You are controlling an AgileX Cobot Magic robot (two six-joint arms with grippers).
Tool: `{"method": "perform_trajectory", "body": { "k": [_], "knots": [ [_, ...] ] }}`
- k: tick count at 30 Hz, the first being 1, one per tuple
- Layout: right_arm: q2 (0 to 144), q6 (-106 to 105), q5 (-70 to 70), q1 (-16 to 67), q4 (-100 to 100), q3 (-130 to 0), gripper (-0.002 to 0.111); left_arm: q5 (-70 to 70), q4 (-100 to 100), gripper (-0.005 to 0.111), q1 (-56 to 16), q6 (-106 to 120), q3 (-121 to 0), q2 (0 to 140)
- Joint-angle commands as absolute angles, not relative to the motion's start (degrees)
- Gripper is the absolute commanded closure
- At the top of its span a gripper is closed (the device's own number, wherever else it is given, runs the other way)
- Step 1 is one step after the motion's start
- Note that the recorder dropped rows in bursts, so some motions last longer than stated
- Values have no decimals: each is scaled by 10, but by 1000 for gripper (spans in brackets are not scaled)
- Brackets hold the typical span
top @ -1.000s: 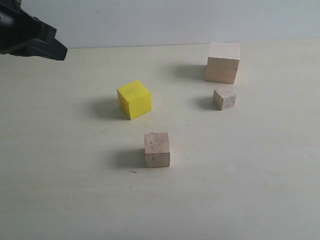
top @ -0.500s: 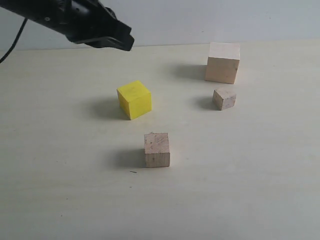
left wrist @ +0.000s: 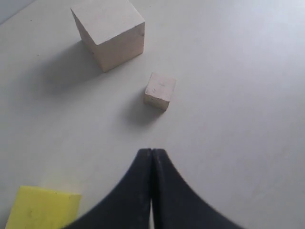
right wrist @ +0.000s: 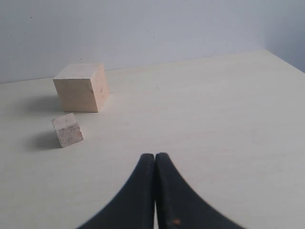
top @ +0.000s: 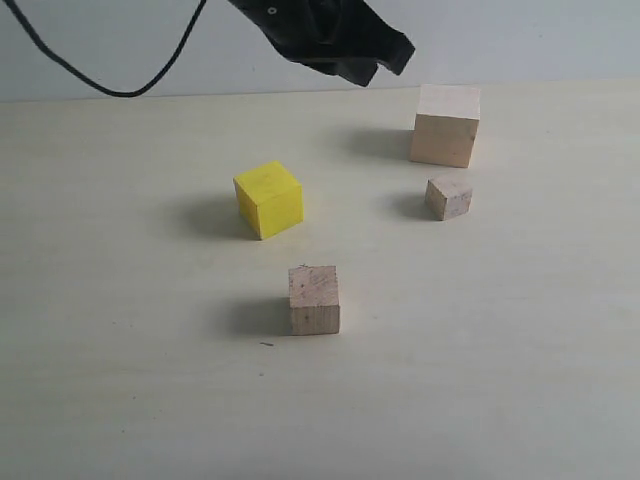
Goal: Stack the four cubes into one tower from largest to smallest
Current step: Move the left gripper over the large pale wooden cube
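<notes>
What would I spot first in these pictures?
The bright yellow cube, just left of the middle of the pale table. Then the black left arm hanging over the far side, its fingers shut, near the largest wooden cube.

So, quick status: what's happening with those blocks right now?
Left gripper shut, empty. Right gripper shut, empty. Large cube, yellow cube, medium cube, small cube all apart, unstacked. Nothing blocking.

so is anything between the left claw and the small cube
No, the left wrist view shows only bare table between the shut left claw and the small cube.
</notes>
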State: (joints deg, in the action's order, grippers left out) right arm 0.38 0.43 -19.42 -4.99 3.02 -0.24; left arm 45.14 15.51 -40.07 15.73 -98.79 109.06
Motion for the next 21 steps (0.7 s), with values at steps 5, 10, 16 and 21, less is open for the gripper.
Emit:
{"method": "perform_trajectory", "body": {
  "k": [5,10,16,21],
  "knots": [
    [0,0,-191,-54,28,0,108,481,138,71,-409,143,-1096,1166],
    [0,0,-191,-54,29,0,108,476,137,33,-414,143,-1136,1199],
    [0,0,-191,-54,29,0,108,459,137,28,-414,143,-1183,1238],
    [0,0,-191,-54,26,0,108,451,137,15,-414,143,-1214,1269]
  ]
}}
